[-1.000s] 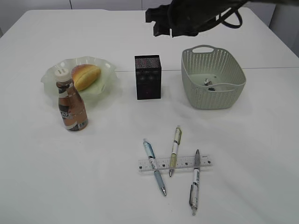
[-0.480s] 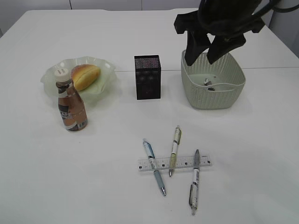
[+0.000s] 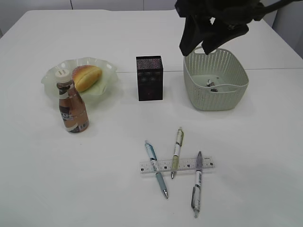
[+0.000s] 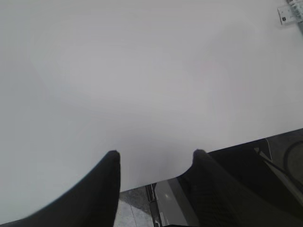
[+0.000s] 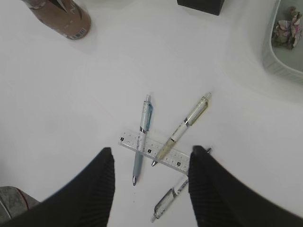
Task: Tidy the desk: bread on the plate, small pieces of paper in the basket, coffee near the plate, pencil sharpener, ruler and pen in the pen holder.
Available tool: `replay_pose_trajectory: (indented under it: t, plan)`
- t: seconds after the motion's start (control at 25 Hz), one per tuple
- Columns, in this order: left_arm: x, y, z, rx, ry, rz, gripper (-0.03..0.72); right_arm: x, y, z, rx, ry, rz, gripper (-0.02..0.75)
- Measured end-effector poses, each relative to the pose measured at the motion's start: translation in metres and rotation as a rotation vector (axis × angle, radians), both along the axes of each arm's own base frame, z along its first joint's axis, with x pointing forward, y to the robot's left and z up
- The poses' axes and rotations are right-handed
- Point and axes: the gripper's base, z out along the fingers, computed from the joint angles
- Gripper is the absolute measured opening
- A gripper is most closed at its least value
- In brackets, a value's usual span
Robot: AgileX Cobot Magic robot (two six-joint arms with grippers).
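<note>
Two hands, both open and empty as far as I see. My right hand (image 3: 204, 40) hangs high over the back rim of the basket (image 3: 215, 101), fingers spread; the paper wads (image 5: 286, 26) lie inside the basket, just below and in front of it. In its wrist view the ruler (image 5: 154, 152) lies on the table (image 3: 104, 161) between the two fingers, with three pens across or beside it: a blue pen (image 5: 143, 135) and a yellow-green pen (image 5: 187, 124) lying over the ruler, a grey pen (image 5: 166, 202) poking out by the right finger. Bottle (image 3: 72, 105) sits far to that hand's left, upright, just in front of the plate (image 3: 54, 75); bun (image 3: 86, 77) rests on the plate. Black mesh holder (image 3: 149, 78) stands left of the right hand, between plate and basket. Can't spot a pencil sharpener.

My left hand (image 4: 154, 158) shows only in its own wrist view: fingers apart over bare table near the edge, nothing between them; one ruler end just shows far ahead to its right.
</note>
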Motion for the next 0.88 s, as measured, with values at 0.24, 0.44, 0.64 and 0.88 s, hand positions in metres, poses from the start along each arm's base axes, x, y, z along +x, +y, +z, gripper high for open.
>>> replay_pose_trajectory:
  t: [0.24,0.44,0.64,0.88]
  plan:
    - [-0.001,-0.004,0.0,-0.032,0.008,-0.027,0.353,-0.009,-0.004,0.014,0.006,-0.031,0.001,0.402]
    - [-0.001,-0.004,0.0,-0.033,0.008,-0.029,0.353,-0.02,-0.009,0.012,-0.003,-0.019,0.0,0.403]
    - [-0.001,-0.004,0.0,-0.032,0.008,-0.031,0.353,-0.026,-0.011,-0.016,-0.045,0.068,0.016,0.402]
    - [-0.001,-0.003,0.0,-0.021,0.003,-0.053,0.353,-0.03,-0.014,-0.037,-0.099,0.119,0.062,0.402]
